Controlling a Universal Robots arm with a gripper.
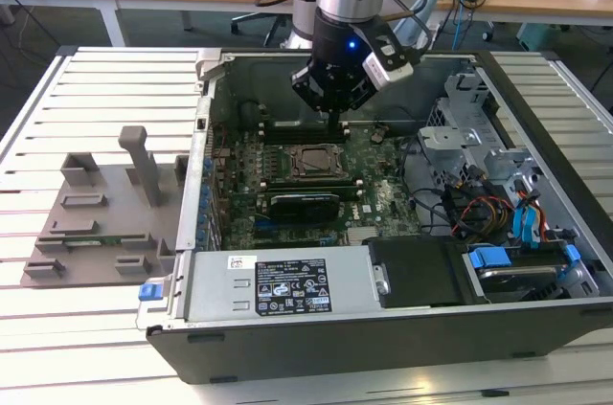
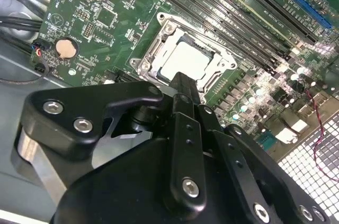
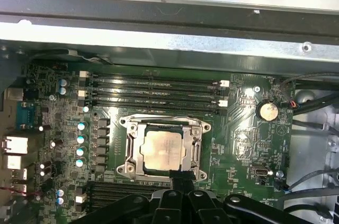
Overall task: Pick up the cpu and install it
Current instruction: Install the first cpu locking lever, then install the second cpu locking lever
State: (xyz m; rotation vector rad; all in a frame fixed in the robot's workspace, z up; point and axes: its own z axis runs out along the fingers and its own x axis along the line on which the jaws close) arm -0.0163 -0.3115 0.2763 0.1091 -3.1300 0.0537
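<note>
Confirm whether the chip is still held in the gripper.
No. In the first wrist view the cpu lies flat inside the metal socket frame on the green board, with the gripper beside the frame's edge.

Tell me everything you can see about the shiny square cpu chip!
The cpu is a small flat square with a pale silvery metal top and a thin lighter rim. It lies flat inside the metal-framed socket on the green motherboard, within the open computer case. Both wrist views show it seated there, with rows of black memory slots beside the socket. The black end effector hangs just over one edge; whether it touches the chip cannot be told.
</note>
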